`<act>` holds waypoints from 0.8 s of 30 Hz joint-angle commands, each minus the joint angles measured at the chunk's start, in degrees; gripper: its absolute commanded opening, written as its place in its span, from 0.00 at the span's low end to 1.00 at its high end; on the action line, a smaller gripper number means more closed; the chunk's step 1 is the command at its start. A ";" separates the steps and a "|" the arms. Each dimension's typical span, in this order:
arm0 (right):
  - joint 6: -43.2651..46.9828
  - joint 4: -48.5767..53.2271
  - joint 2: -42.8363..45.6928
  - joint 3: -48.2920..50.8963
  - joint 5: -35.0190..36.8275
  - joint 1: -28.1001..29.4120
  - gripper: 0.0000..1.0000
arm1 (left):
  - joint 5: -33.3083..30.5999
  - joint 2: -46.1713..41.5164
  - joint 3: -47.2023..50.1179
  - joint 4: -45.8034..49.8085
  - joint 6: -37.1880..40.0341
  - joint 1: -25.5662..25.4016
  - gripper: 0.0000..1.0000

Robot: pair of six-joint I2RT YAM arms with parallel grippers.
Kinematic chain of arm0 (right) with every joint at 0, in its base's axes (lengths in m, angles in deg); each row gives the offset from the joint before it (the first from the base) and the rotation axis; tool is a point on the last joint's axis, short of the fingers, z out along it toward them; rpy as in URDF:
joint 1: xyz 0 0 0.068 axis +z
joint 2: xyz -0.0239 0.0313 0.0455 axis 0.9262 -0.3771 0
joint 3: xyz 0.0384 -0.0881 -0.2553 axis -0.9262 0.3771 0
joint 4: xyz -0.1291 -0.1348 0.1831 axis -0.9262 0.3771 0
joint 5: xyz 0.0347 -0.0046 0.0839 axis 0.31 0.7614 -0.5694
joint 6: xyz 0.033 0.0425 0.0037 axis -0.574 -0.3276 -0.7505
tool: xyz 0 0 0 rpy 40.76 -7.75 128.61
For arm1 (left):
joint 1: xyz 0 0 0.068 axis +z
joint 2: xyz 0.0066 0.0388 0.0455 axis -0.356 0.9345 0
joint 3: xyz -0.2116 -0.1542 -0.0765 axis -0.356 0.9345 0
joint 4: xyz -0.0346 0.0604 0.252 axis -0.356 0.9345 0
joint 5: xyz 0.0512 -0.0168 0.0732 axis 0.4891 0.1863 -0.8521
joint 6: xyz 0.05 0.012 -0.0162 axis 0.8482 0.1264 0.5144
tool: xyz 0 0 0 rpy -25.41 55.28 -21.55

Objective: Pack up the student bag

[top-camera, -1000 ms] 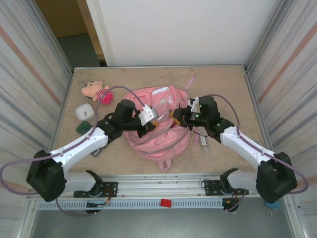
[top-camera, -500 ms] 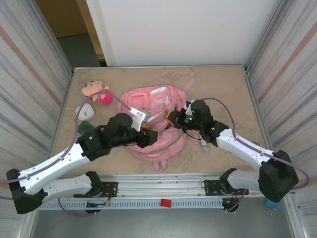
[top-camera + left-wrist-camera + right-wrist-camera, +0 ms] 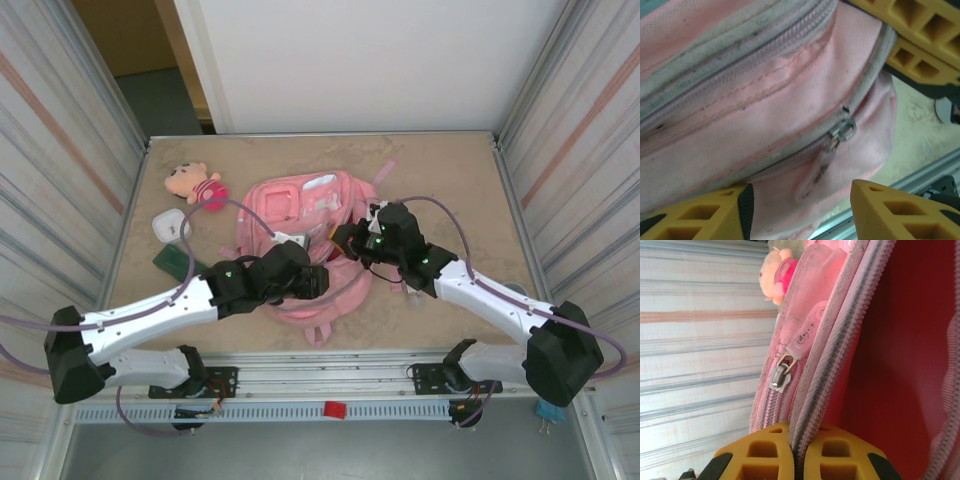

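- Top view: student bag (image 3: 300, 205) lies mid table (image 3: 450, 170).
- Left wrist: left gripper (image 3: 800, 212) has its fingers apart, straddling a front pocket's zipper pull (image 3: 841, 131).
- Right wrist: right gripper (image 3: 799, 457) is pinched together on the bag's zipper edge, with a plush doll (image 3: 776, 275) beyond.

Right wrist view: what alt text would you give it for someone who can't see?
The right tool, yellow-tipped, pinches the grey-trimmed zipper edge of the pink student bag, seen very close. A metal zipper pull sits just left of that edge; a small plush doll shows beyond, near a ribbed wall.
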 commanded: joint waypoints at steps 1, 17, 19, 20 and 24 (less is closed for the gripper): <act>-1.06 -5.16 0.86 -3.58 -0.11 0.95 0.00 | -2.28 1.15 0.34 -4.99 -1.47 1.13 0.51; 1.85 0.54 2.18 -2.97 -7.58 -6.10 0.00 | -1.35 0.00 1.07 -3.55 0.72 2.99 0.00; 2.73 1.57 2.12 -3.05 -10.85 -9.61 0.00 | -2.13 -2.64 3.21 -0.19 0.96 2.94 0.00; 3.32 2.13 2.18 -3.27 -12.28 -10.98 0.00 | -2.68 -4.09 4.41 1.07 0.84 2.94 0.00; 5.69 4.42 0.60 -5.23 -18.03 -15.78 0.00 | -4.99 -11.44 11.32 3.87 1.99 3.49 0.00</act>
